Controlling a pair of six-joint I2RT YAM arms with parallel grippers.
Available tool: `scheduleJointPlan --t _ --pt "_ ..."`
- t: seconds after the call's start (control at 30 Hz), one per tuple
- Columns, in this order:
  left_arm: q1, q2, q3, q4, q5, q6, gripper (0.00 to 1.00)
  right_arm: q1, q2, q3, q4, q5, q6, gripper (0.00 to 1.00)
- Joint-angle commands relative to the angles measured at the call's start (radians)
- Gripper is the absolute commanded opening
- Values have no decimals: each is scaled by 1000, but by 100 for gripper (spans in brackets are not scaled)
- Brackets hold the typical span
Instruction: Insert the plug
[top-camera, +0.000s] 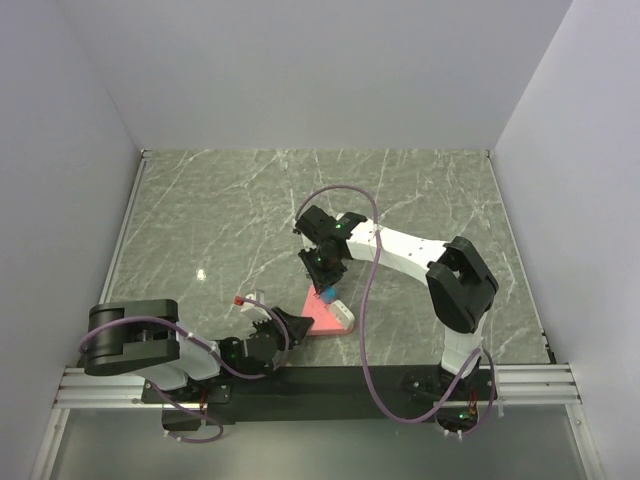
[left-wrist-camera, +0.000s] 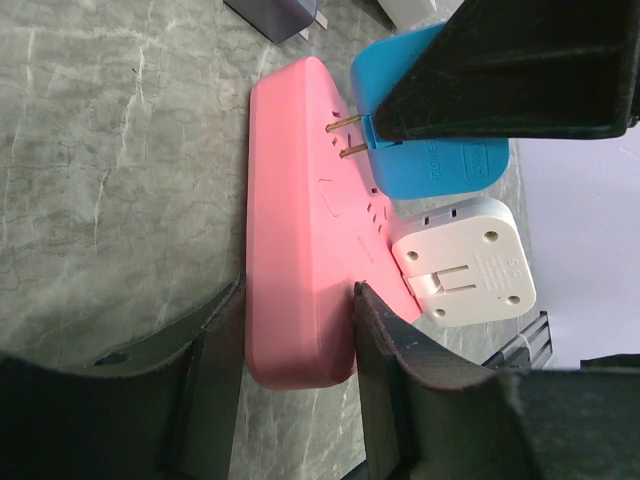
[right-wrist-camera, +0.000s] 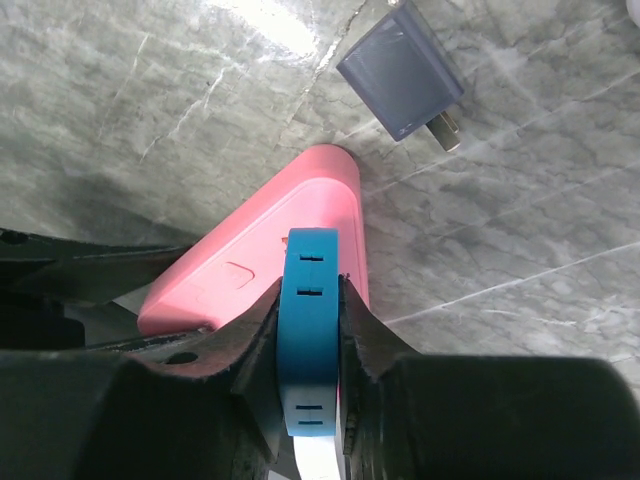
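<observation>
Left wrist: left tool (left-wrist-camera: 298, 295) pinches one smooth rounded pink power strip (left-wrist-camera: 300, 200); right tool (right-wrist-camera: 310, 292) pinches one blue plug (left-wrist-camera: 440, 165), two brass prongs (left-wrist-camera: 345, 122).

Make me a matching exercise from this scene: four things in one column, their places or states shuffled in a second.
Things:
1. strip
2. blue plug
3. white adapter
4. grey charger

Places or states:
A. lying alone, past the strip's far end
B. clamped in the right gripper, prongs showing at the strip's face
C. one end between the fingers of the left gripper
D. against the strip's face beside the blue plug, no gripper on it

Pairs: 1-C, 2-B, 3-D, 4-A
</observation>
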Motion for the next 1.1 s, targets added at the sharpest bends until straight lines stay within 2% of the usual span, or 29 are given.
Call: scheduleJointPlan --t 0.0,0.1,0.53,0.77,1.07 --pt "-12 26 -134 -75 2 40 0 3 3 -6 26 -33 9 9" --pt "-11 28 -136 -76 -1 37 0 5 6 -3 12 -41 9 0" --pt "-17 37 -137 -72 -6 29 0 5 16 66 -28 -141 -5 0" --pt "-17 32 -133 -70 -8 42 1 5 26 51 -60 -1 -8 0" --pt "-19 34 -129 -73 -6 43 0 8 55 57 -54 7 -17 0"
